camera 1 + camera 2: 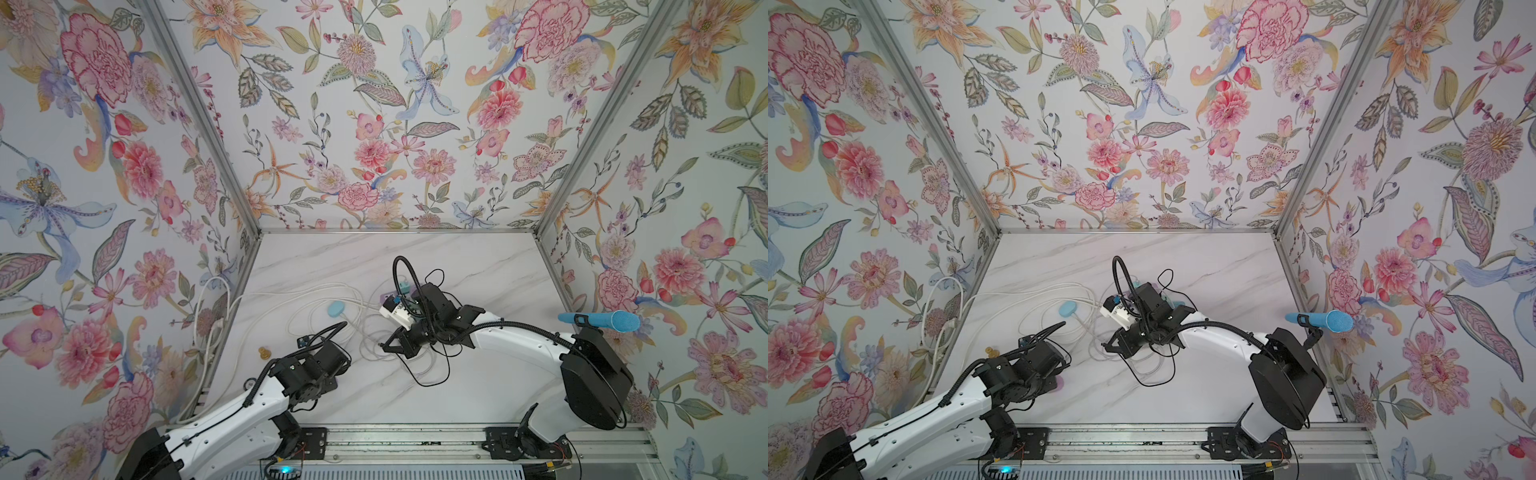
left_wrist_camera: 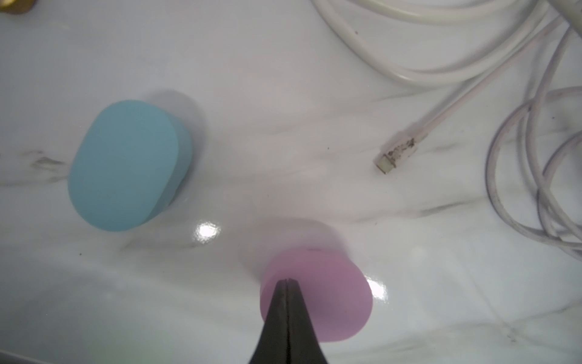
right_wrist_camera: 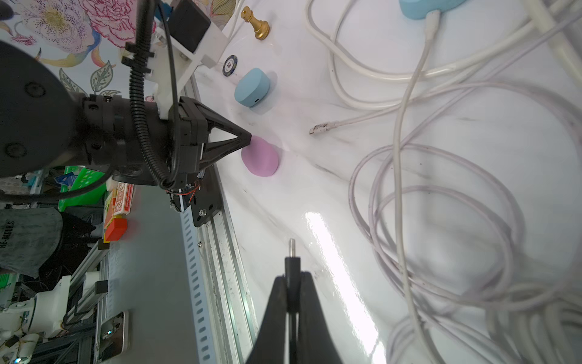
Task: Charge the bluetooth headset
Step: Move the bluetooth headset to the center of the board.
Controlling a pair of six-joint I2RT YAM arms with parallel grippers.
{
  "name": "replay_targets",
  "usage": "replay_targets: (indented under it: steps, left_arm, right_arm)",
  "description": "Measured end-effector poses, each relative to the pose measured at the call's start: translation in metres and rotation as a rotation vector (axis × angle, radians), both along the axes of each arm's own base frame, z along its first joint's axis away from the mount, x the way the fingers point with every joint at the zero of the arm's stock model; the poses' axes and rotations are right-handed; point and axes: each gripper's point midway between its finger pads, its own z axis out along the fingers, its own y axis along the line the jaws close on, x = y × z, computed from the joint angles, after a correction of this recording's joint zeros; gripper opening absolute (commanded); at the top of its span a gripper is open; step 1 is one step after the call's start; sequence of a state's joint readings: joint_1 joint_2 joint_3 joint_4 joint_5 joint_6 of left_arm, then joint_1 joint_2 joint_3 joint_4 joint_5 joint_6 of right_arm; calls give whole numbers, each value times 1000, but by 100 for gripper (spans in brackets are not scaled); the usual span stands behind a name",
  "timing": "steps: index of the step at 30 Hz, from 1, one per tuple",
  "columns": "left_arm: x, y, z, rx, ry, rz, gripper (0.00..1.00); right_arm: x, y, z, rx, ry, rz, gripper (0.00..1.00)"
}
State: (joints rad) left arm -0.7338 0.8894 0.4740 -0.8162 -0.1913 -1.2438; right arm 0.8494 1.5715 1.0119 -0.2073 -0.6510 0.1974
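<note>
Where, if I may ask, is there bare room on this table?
Bare: the table strip along the back wall, and the patch by the front rail between left arm and right arm. Crowded: mid-left, among white cables and a blue case.

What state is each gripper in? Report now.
Left gripper: closed, empty, tip at the pink case.
Right gripper: closed on the black plug.

You're working in a robotics lab test cell, not a home. Floral wallpaper panels [image 1: 374,124] hang in a bare aluminium frame [image 1: 199,116] around a marble-look tabletop [image 1: 478,266]. The arm mounts [image 1: 311,442] are bolted to an extrusion rail [image 1: 415,442]. Beyond the rail a green crate [image 3: 91,198] sits among cluttered equipment.
</note>
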Motion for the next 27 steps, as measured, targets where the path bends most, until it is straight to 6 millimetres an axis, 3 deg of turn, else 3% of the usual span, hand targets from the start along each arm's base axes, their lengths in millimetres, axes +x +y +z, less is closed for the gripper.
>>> replay_targets:
  steps: [7, 13, 16, 20, 27]
  left_arm:
    - [31, 13, 0, 51, -5, 7, 0]
    - [62, -17, 43, -11, -92, -92, 0]
    - [44, -30, 37, -28, -38, -178, 0]
    - [15, -34, 25, -45, 60, -248, 0]
    - [-7, -39, 28, -106, 131, -307, 0]
  right_arm:
    - [3, -4, -3, -4, 4, -13, 0]
    - [3, -9, -7, -13, 11, -22, 0]
    - [4, -11, -6, -11, 8, -27, 0]
    - [6, -11, -6, -13, 7, -32, 0]
    - [6, -11, -8, -15, 15, -30, 0]
